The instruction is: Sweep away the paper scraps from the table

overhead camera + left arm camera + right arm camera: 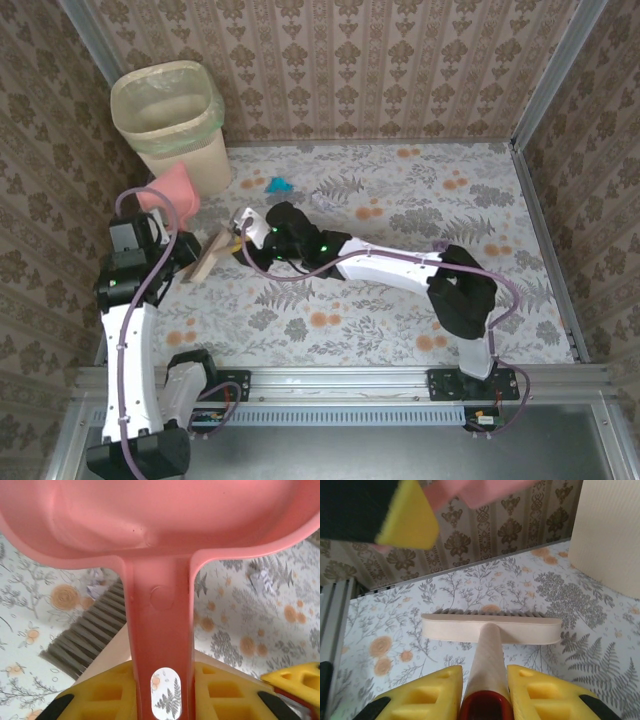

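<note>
The brush (492, 629) is clamped in the right gripper (485, 692), the dustpan (160, 525) in the left gripper (160, 692); no paper scraps are seen just beyond the crosswise bristles (85, 635), ahead of the right fingers (540, 690).

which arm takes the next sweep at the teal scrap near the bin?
Right. The right arm's jaws are shut on the pale wooden brush, close to the teal paper scrap; the left arm's jaws hold the pink plastic dustpan.
</note>
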`<control>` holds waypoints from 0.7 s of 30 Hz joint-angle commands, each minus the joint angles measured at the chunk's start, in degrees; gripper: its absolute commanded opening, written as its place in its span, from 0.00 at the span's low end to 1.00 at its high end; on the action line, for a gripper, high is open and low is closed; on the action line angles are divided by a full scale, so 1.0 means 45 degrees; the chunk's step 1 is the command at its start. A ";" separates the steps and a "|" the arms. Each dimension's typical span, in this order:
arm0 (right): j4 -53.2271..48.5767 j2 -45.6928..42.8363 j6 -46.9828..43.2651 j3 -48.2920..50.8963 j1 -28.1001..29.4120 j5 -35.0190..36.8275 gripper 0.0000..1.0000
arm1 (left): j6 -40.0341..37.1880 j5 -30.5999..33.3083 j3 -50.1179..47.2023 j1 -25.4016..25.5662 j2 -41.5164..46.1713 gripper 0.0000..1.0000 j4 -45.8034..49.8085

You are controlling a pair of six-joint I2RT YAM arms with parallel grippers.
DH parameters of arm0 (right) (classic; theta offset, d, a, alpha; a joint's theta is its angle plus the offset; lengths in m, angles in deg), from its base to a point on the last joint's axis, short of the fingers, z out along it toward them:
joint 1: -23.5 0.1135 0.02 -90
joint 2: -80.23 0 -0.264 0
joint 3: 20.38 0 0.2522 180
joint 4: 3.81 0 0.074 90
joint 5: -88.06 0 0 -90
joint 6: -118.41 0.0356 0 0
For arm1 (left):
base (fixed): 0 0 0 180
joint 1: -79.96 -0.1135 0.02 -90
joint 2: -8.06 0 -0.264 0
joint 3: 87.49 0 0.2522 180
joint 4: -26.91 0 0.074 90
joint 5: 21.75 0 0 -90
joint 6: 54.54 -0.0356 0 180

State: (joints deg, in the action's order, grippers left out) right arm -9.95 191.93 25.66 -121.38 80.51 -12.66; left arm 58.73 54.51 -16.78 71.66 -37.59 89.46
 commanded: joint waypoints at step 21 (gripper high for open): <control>-0.1545 0.0713 -0.2001 -0.0990 -0.0177 0.1820 0.00 | -0.0376 0.0134 -0.0243 -0.0479 0.0593 0.00 -0.0202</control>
State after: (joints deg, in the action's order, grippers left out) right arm -15.79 200.52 19.37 -129.25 81.21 -7.00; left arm 58.27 56.04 -17.50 69.98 -35.07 89.07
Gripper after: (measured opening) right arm 0.271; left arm 0.248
